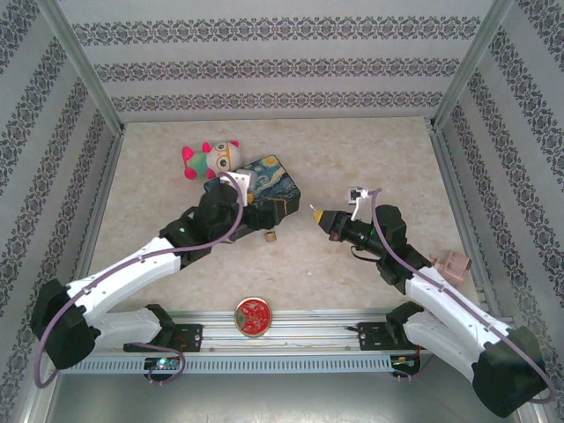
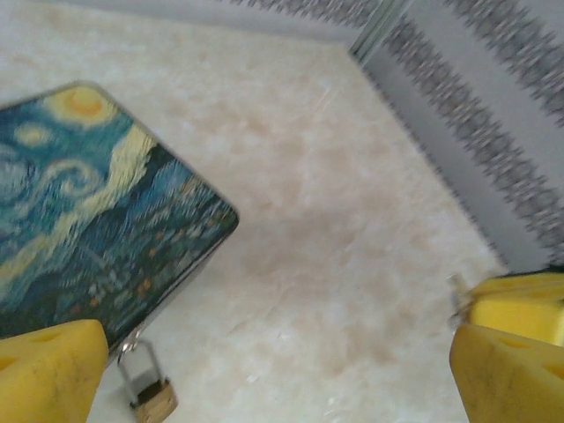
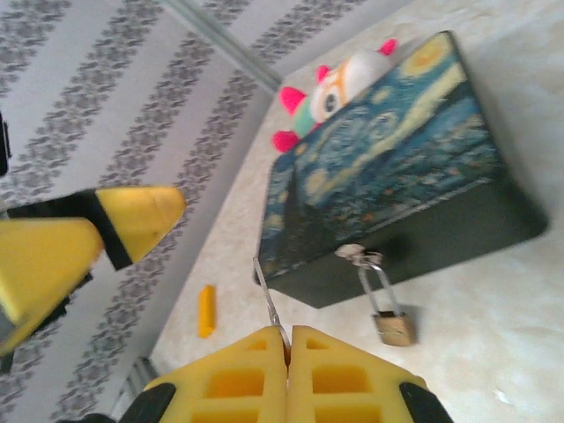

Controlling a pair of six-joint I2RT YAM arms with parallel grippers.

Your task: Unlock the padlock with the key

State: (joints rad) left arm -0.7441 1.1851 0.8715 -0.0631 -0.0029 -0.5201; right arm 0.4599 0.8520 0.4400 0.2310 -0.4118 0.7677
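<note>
The tiny brass padlock (image 3: 393, 328) hangs by its thin silvery shackle from the hasp (image 3: 352, 254) on the dark front of a box painted with a starry night (image 3: 388, 167). Its body rests on the table (image 1: 270, 236). My right gripper (image 3: 288, 339) is shut on the key (image 3: 270, 300), whose thin silvery blade sticks out toward the box, right of the padlock. In the top view this gripper (image 1: 318, 214) is right of the padlock, apart from it. My left gripper (image 2: 278, 352) stands open high above the box, nothing between its fingers (image 2: 48, 370).
A plush toy (image 1: 211, 159) lies behind the box (image 1: 264, 179). A round red tin (image 1: 252, 316) sits at the near edge between the arm bases. A small orange piece (image 3: 205, 310) lies on the table. A pinkish object (image 1: 454, 267) is at the right wall.
</note>
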